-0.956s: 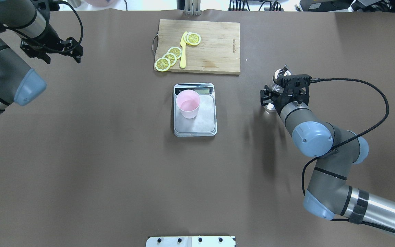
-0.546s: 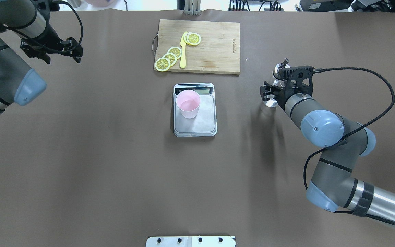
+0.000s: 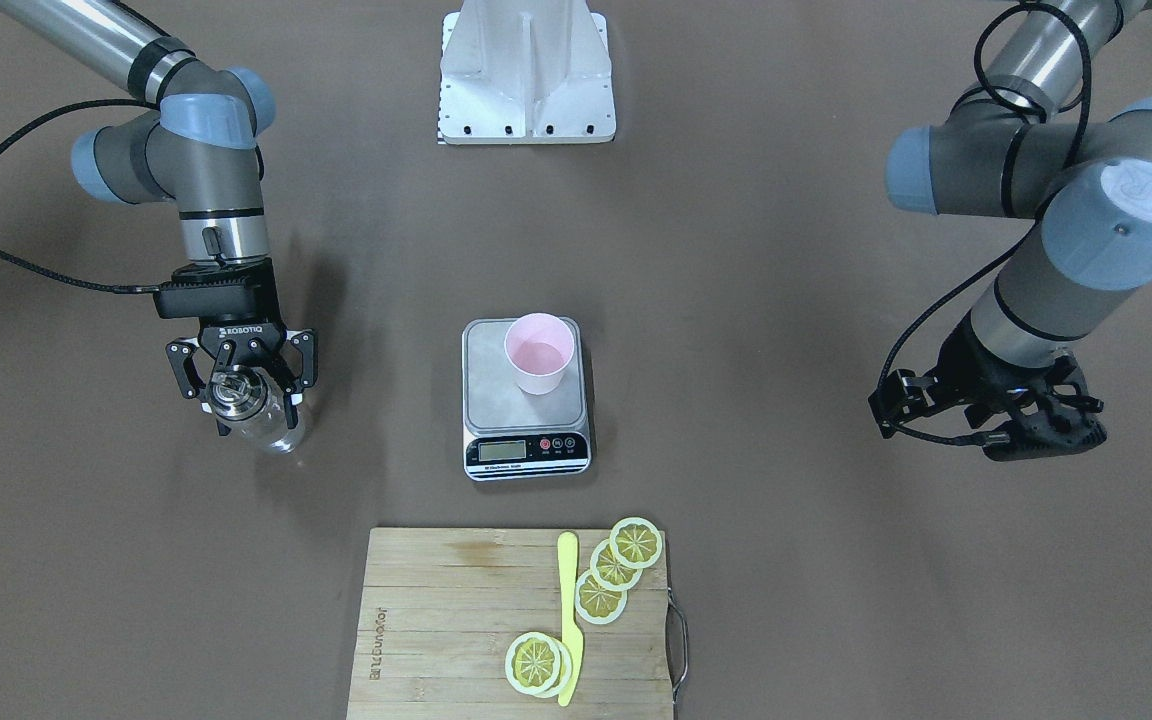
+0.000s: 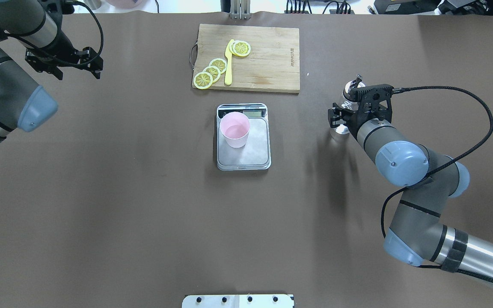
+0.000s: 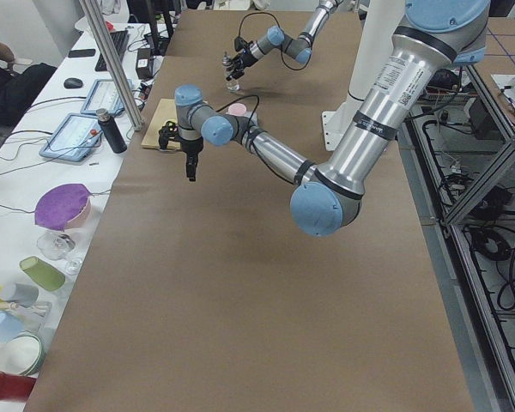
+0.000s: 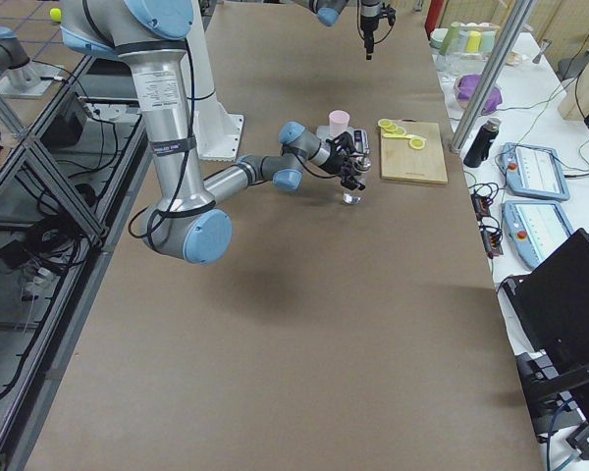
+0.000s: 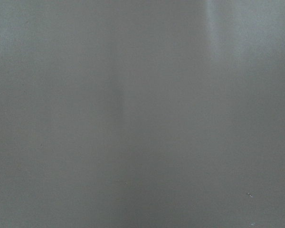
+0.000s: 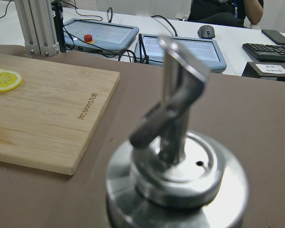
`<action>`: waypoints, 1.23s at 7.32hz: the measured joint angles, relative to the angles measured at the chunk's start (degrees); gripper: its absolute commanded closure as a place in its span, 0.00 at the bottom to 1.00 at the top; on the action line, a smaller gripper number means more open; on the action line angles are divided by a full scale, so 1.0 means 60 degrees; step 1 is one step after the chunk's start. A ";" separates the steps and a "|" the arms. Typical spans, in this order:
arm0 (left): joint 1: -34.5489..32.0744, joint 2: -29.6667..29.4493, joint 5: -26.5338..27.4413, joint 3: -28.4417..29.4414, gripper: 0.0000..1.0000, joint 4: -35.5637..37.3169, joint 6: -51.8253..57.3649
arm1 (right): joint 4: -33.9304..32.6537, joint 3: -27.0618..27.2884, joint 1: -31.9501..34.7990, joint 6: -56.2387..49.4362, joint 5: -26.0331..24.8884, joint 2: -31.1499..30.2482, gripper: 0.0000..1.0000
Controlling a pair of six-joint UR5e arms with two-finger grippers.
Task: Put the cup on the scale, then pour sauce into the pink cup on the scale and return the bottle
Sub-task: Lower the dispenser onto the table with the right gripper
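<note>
Two grippers are showing in the front-facing view, and only one is carrying anything.

Left: the right gripper (image 3: 244,392) is clenching the bottle (image 3: 264,428) high on its body, a finger pressing on either side just under the metal pourer cap (image 8: 175,180). The bottle's long axis is standing close to upright, with the glass hanging below the fingers. Whether its base is resting on the table (image 3: 386,300) or riding just clear of it cannot be told from these angles.

Centre: the cup (image 3: 538,357) is standing upright on the scale (image 3: 496,390), toward the platform's rear corner on the side away from the loaded gripper. From that gripper the cup is lying well apart toward the robot's left, at about the same reach from the base, with only bare table lying between. The coming move is not turning on this sideways gap. The bottle is probably needing only to be set down and released where it is, away from the cup.

Right: the left gripper (image 3: 986,425) is hanging released and holding nothing. It is lying farther from the cup than the right gripper is, so the right arm is both the nearer and the loaded one.
</note>
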 measured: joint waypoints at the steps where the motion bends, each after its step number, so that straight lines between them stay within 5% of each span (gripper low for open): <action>1: 0.0000 -0.0002 0.0001 0.0000 0.01 0.0000 0.0001 | 0.0000 -0.0006 -0.0025 0.0010 -0.0030 0.0000 0.83; 4: 0.0000 -0.0002 0.0002 0.0000 0.01 0.0000 0.0005 | 0.0000 -0.0011 -0.0064 0.0055 -0.0042 -0.0006 0.70; 5: 0.0000 -0.0002 0.0002 0.0000 0.01 0.0000 0.0003 | 0.0000 -0.0026 -0.0081 0.0073 -0.0036 -0.0010 0.16; 6: 0.0000 0.0000 0.0002 0.0000 0.01 0.0000 0.0008 | 0.0004 -0.0041 -0.0102 0.0075 -0.0033 -0.0011 0.00; 9: 0.0000 0.0011 0.0002 0.0010 0.01 0.0000 0.0033 | 0.0014 0.0079 -0.0123 0.0031 -0.0041 -0.0016 0.00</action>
